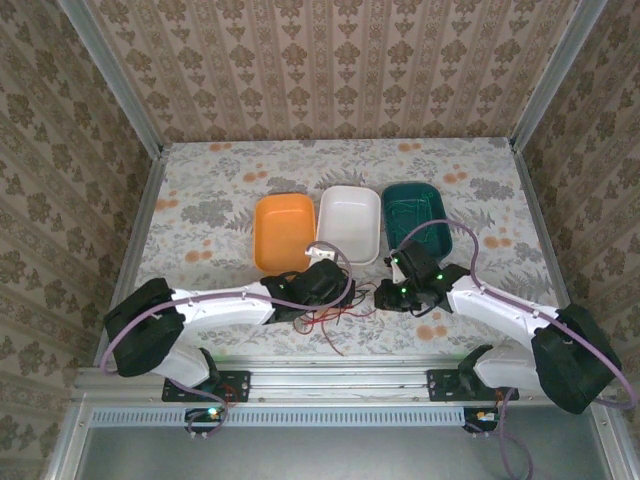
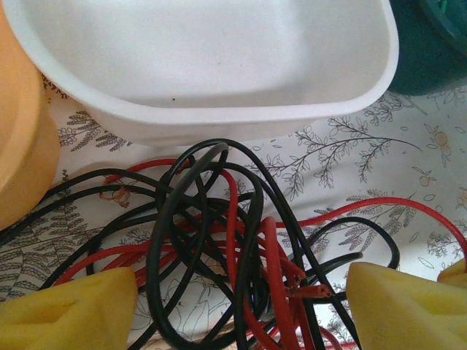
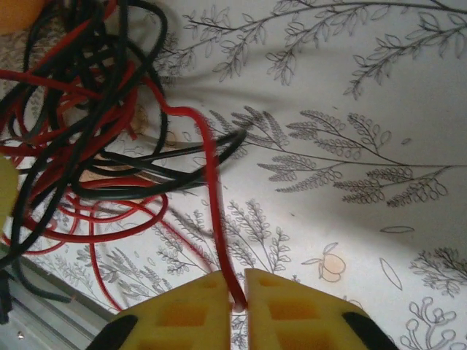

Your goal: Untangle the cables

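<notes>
A tangle of red cable (image 2: 273,251) and black cable (image 2: 164,240) lies on the floral table just in front of the white tray (image 2: 219,109); from above the tangle (image 1: 325,318) sits between the two arms. My left gripper (image 2: 241,306) is open, its yellow fingers (image 2: 73,310) set wide on either side of the knot without clamping it. My right gripper (image 3: 239,306) is shut on one strand of the red cable (image 3: 211,189), which runs from the pads up into the tangle (image 3: 80,124). Something thin and green (image 2: 446,11) lies in the teal tray.
Three trays stand in a row behind the tangle: orange (image 1: 283,232), white (image 1: 350,222) and teal (image 1: 415,212). The metal rail at the table's near edge (image 3: 36,299) runs close below the cables. Bare floral tabletop (image 3: 350,182) stretches to the right of the tangle.
</notes>
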Robot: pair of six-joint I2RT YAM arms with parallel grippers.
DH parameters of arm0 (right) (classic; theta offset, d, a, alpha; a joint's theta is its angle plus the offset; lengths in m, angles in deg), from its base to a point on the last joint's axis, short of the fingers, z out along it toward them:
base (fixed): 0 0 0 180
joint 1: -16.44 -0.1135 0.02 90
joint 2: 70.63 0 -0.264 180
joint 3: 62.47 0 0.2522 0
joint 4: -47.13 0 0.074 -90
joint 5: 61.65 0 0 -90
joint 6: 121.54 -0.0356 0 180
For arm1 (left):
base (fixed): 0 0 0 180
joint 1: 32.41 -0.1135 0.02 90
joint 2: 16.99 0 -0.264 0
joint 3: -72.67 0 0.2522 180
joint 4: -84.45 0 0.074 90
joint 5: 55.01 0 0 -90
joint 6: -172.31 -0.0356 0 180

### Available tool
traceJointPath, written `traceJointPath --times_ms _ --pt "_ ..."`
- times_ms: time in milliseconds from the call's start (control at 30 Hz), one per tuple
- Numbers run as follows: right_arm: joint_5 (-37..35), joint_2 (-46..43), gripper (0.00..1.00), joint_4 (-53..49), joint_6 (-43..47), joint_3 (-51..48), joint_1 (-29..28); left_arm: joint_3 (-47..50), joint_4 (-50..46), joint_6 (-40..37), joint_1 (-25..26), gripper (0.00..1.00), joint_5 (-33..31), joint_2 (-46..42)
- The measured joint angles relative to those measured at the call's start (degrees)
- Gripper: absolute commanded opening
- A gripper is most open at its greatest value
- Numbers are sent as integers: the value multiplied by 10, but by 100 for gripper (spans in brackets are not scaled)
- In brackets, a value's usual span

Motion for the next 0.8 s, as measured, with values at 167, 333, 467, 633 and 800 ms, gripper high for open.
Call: traceJointPath --times_ms 167,333,467,633,800 --pt "-18 -27 0 -9 2 1 0 0 0 11 -3 45 5 11" --pt "-107 -110 0 -95 2 35 0 2 2 30 -17 12 11 12" --pt "-194 -170 0 -166 -4 70 3 13 10 49 -31 0 17 12" --pt "-289 -234 0 -245 -10 89 29 29 15 73 -39 0 17 11" --pt "-359 -287 0 -298 -16 110 82 38 3 95 -42 0 12 3"
